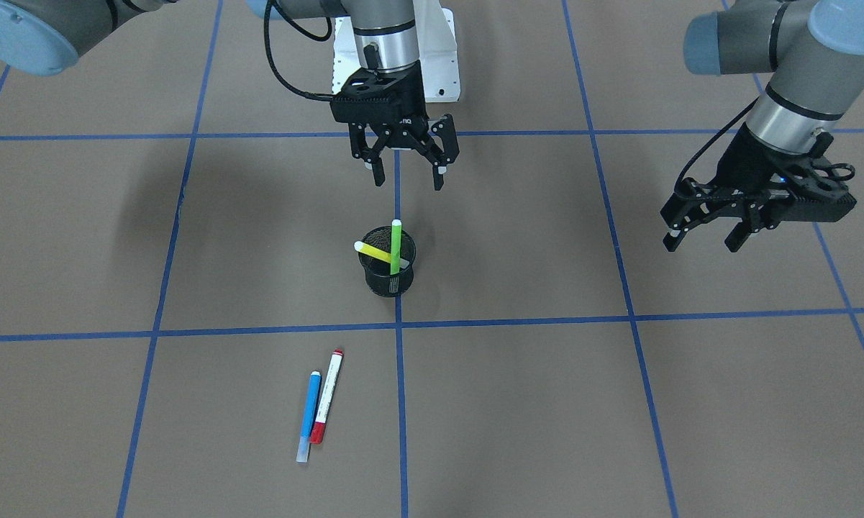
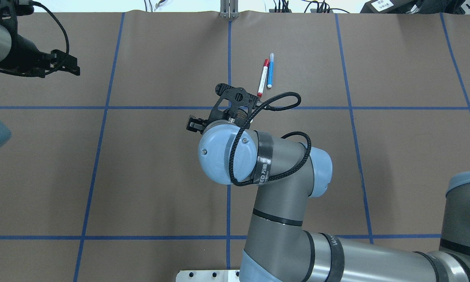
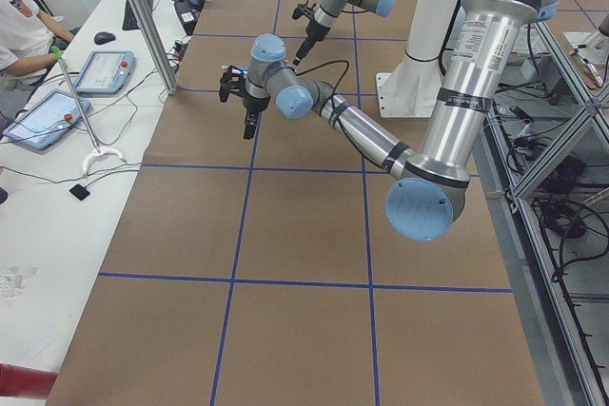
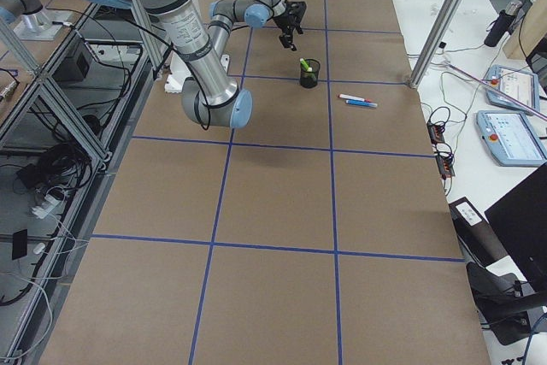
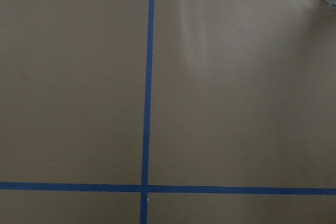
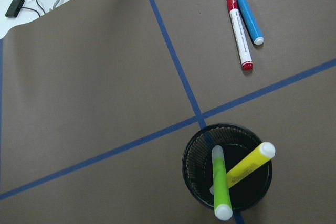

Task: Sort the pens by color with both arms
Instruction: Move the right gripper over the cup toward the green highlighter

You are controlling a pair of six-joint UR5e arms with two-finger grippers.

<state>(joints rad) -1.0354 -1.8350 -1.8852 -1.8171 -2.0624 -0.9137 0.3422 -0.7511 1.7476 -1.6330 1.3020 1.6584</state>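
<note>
So, by my reading you are about halfway through. Two pens lie out on the table: the blue pen and the white pen with red ends rest side by side, near enough that I cannot tell whether they touch, on the operators' side of the cup and well apart from it. The other two stand in the black mesh cup. The green pen is close to upright, and the yellow pen leans across it with its pale tip over the rim.

The right gripper hangs above the table just on the robot's side of the cup, fingers spread and nothing between them. Its wrist camera looks down into the cup at an angle, so I judge it is lined up for a pick there. The left gripper sits well off to the robot's left, also spread and empty, with only bare table under its camera.

What seems left is to lift out the green and yellow pens and give each colour its own place. Whether blue and red-and-white count as sorted while lying together, you cannot tell from here.
</note>
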